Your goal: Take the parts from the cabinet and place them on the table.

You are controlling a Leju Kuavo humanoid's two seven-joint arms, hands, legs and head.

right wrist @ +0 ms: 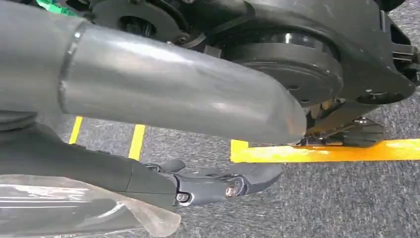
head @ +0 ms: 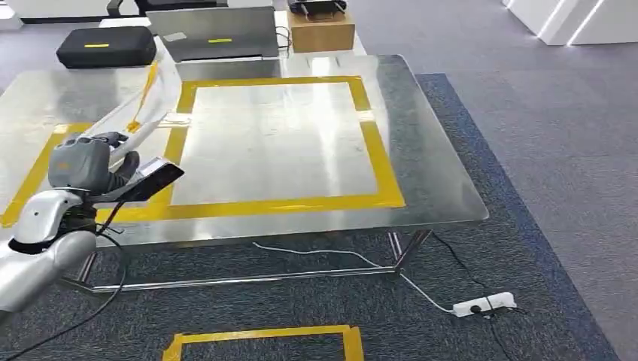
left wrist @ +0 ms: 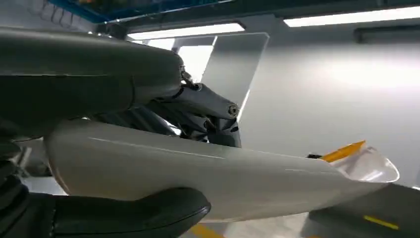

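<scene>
In the head view, the left hand [head: 89, 162] is coming in at about eight o'clock, hovering over the near left edge of the steel table [head: 421, 150]. Its fingers are wrapping around a long pale part [head: 147, 105] in clear wrapping with a yellow strip, which is angling up toward one o'clock from the hand, above the table's left side. A yellow tape rectangle [head: 372, 143] is framing the middle of the tabletop. Beyond the table, at eleven o'clock, a black case [head: 105, 47] is sitting beside a grey case [head: 214, 34], and a cardboard box [head: 322, 31] is standing at twelve o'clock. On the carpet at five o'clock a white power strip [head: 485, 304] is lying with its cable trailing under the table.

In the left wrist view, the left hand [left wrist: 148, 163] is gripping the part [left wrist: 223, 173], the thick thumb [left wrist: 138, 215] pressing one side and darker fingers [left wrist: 203, 106] curling over the other. The part's clear tip, with a yellow sliver, is reaching toward three o'clock.

In the right wrist view, the right hand [right wrist: 188, 144] is hanging over grey carpet marked with yellow tape [right wrist: 327, 151]. Its fingers [right wrist: 223, 181] are lying loosely extended, and a clear-wrapped pale object [right wrist: 74, 208] is showing at seven o'clock just beside them; whether the fingers are holding it I cannot tell.
</scene>
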